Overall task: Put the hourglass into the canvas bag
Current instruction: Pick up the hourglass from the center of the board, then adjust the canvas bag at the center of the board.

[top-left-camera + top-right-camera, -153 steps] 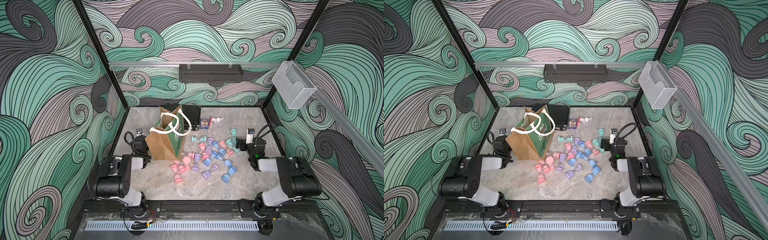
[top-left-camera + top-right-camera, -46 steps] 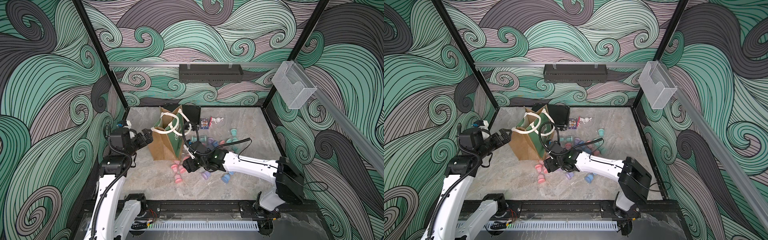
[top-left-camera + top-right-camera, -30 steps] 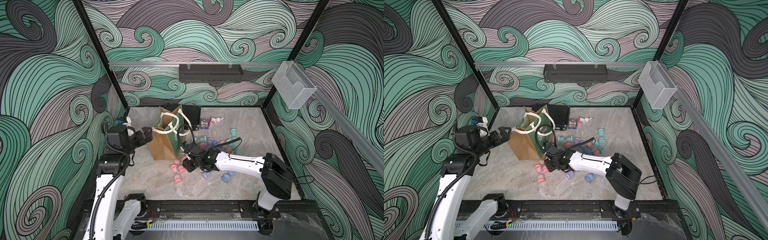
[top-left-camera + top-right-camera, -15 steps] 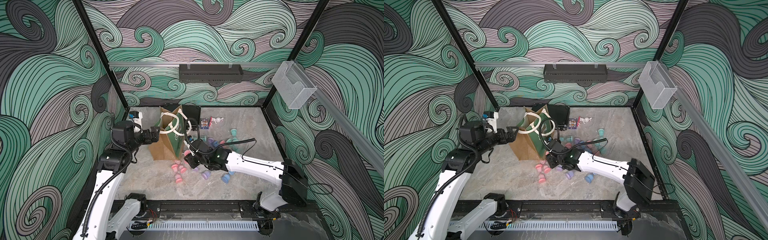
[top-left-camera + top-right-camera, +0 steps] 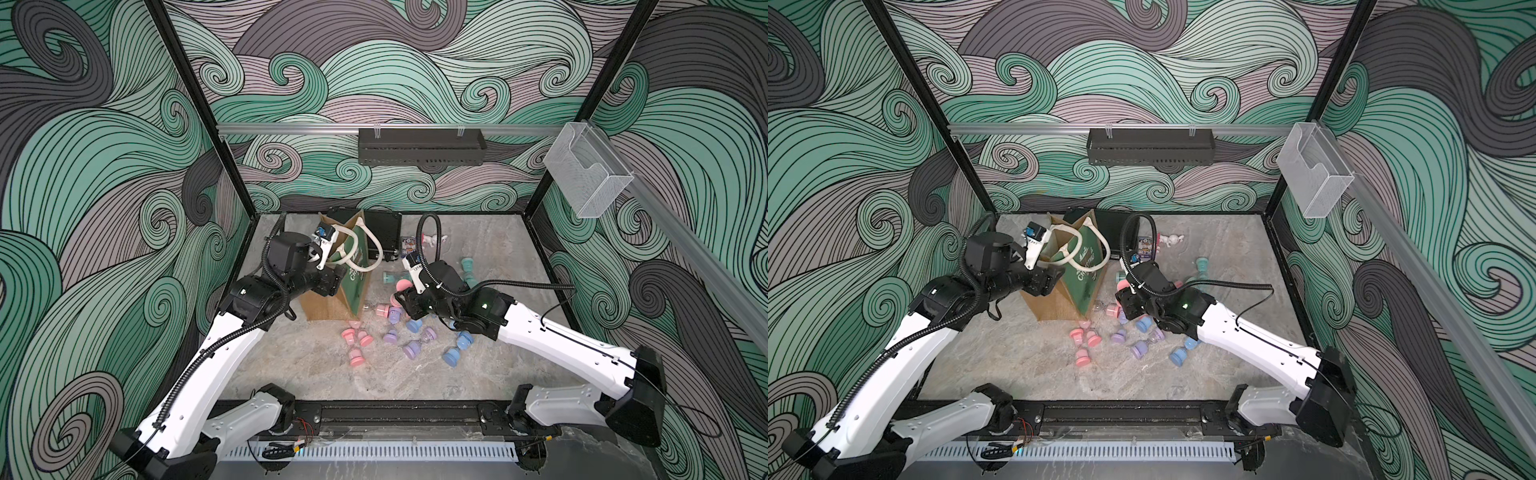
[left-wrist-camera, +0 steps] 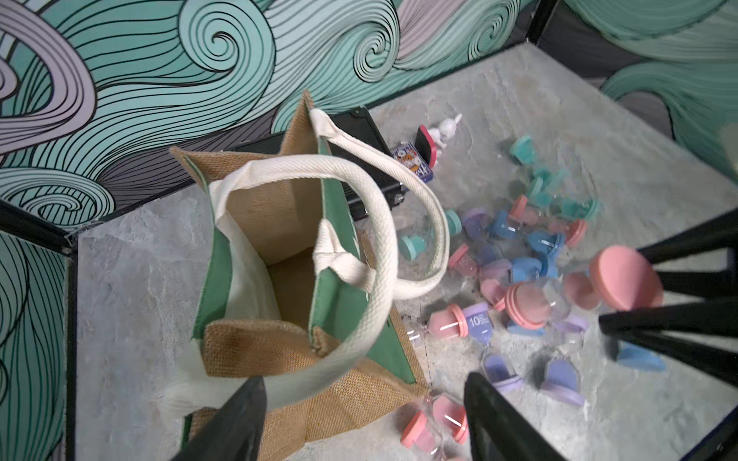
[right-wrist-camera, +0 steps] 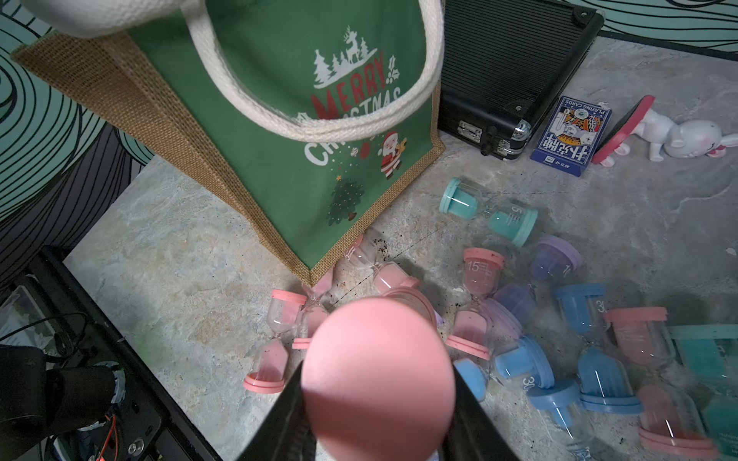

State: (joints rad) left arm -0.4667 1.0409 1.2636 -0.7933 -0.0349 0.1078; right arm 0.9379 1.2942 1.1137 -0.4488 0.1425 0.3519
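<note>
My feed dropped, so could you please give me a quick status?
Right gripper shut on pink hourglass, beside the canvas bag. Left gripper open, jaws astride a cream handle. Handle arches across bag mouth.

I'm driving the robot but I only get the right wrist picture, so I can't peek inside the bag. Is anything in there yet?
Observer: The left wrist view looks down into the canvas bag; no hourglass shows on the bare burlap bottom.
Operator: Where's the other hand?
Observer: The left hand is at the bag's rim, open, with a cream handle looped between its fingers.
Operator: Is my hourglass over the opening?
Observer: Not yet. The right hand holds the pink hourglass off to the green side, above the loose hourglasses.
</note>
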